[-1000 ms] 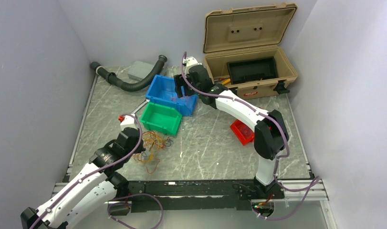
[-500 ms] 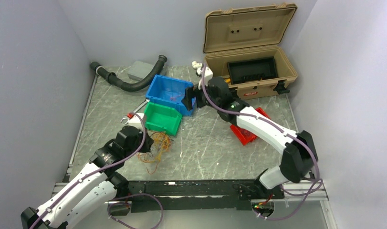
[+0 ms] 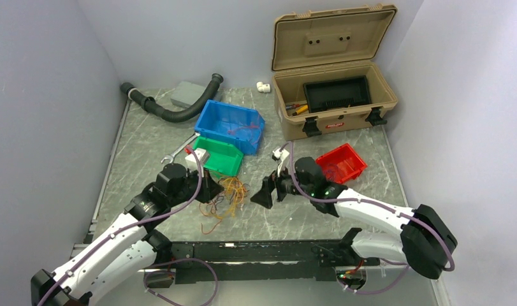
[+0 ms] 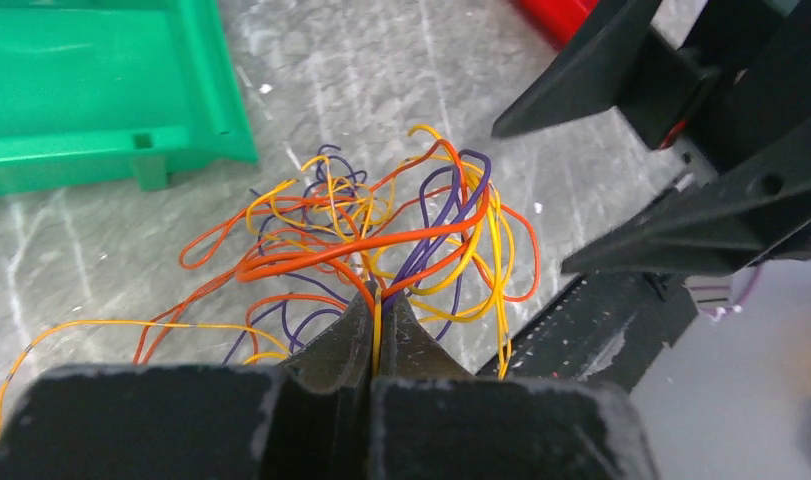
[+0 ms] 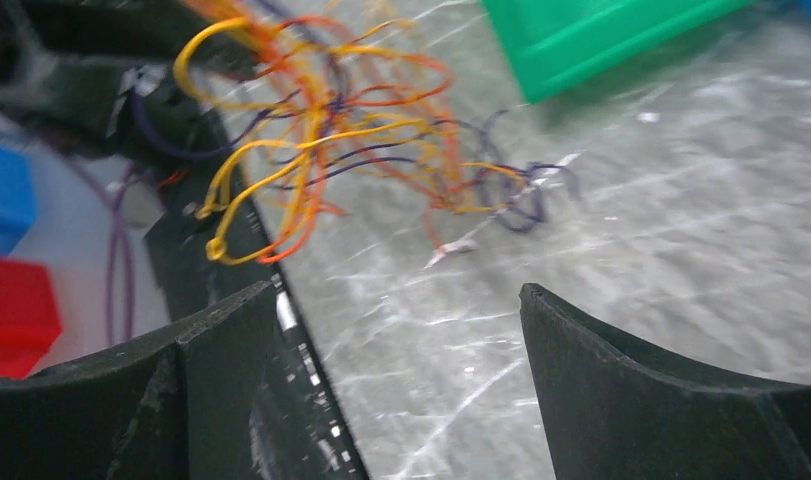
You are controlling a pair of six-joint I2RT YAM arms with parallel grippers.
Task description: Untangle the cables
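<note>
**Two-arm wire separation: hazards at the moment shown.** The cables [image 3: 228, 194], a loose knot of orange, yellow and purple strands, lie on the table [image 3: 147, 137] just near of the green bin [image 3: 218, 157], left of centre and between the two arms. The left gripper [image 4: 377, 303] is closed; a yellow strand passes through the pinch, and how many others it holds cannot be told. Part of the knot rises off the surface toward it. The right gripper [image 5: 396, 300] faces the knot from the right with jaws spread wide and nothing between them, its tips near the outer loops but apart from them.

Likely failures, as judged from this arrangement:

- (a) Slip. The pinch rests on very thin wire, so a firm pull may draw the strand out of the closed jaws.
- (b) Tightening. If the wide jaws close on several crossed loops at once, pulling the arms apart would cinch the knot rather than free a strand.
- (c) Dragging. A pull on one strand with the rest unheld may carry the whole knot along, or against the bin.
- (d) Snagging. Some loops hang close to the black rail [image 4: 601, 345] at the near edge and could catch there.
- (e) Contact. The two grippers work close together, so a reach into the centre of the knot risks finger-to-finger collision.
</note>
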